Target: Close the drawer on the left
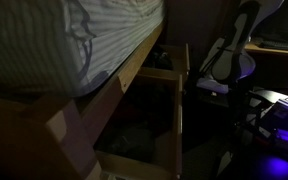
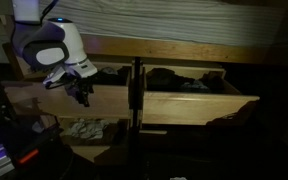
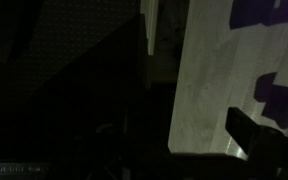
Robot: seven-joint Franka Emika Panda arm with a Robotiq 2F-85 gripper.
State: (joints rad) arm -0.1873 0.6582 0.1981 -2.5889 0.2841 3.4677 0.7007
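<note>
The drawer (image 2: 34, 105) stands open, its contents lost in shadow, with the claw (image 2: 81, 95) at its front panel, clenched or released I cannot tell.

No text, label, brand, number or sign can be read in any view. A faint pale strip (image 3: 24, 168) at the lower edge of the wrist view is too dim and blurred to make out.
</note>
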